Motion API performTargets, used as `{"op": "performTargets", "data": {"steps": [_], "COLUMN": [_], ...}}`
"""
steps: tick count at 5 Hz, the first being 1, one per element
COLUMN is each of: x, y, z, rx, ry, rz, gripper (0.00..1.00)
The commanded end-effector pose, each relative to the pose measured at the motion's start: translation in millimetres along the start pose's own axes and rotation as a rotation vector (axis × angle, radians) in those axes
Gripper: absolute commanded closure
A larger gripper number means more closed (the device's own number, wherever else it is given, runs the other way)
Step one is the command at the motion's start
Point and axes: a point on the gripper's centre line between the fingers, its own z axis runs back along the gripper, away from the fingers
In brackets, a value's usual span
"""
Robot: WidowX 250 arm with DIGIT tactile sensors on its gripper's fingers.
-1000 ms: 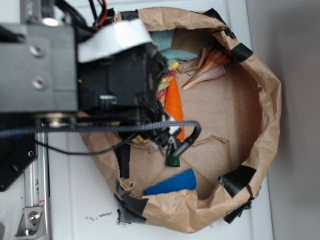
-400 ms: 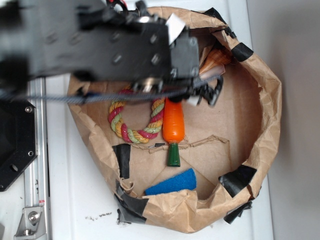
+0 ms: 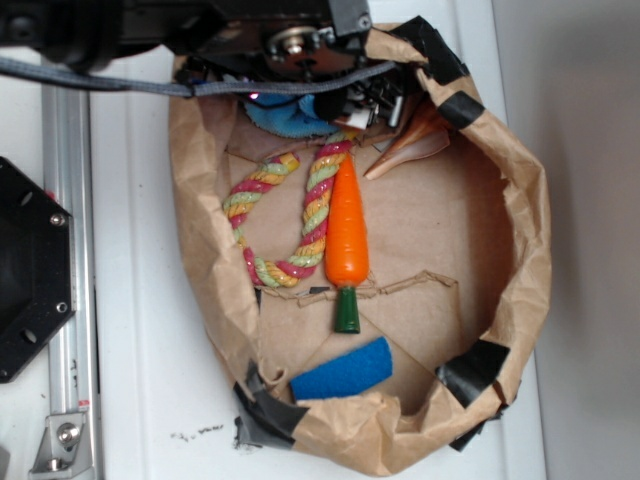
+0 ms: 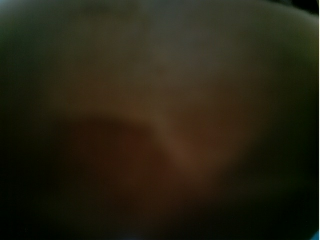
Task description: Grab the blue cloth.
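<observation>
Exterior view is showing you the brown paper bag (image 3: pixel 528 230) lying open on the white counter (image 3: pixel 135 380), and the black arm is reaching in over its top edge. The tool (image 3: pixel 370 100) is sitting at the very top, just beside the blue cloth (image 3: pixel 290 115), but the arm is hiding most of it, so you cannot tell if it is open or closed. The blue cloth is peeking out at the top of the bag, right under the arm and just above the rope ring (image 3: pixel 285 220). The wrist view is only showing a dark brown blur, so it is not helping you now. To do this step well, I think you should be keeping the tool right over the soft fuzzy cloth, going down slowly, and pinching a bunched-up part so it is not slipping. You should be watching that you are not catching the rope or the bag wall. Counting the things, you are seeing one blue cloth, one rope ring, one orange carrot (image 3: pixel 346 235), one dark blue sponge (image 3: pixel 343 371), and one shell (image 3: pixel 412 142).
</observation>
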Motion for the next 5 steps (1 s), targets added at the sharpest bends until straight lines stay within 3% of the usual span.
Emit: {"op": "performTargets", "data": {"steps": [1,3,4,5], "x": [17,17,1,-15], "y": [11,11,6,-2], "z": [9,9,0,21], "rx": [-0.036,-0.036,-0.044,-0.086], "ry": [-0.027,-0.027,0.002,0.053], "rz": [0.038,0.038,0.129,0.136], "gripper": [0.00,0.00,0.00,0.00]}}
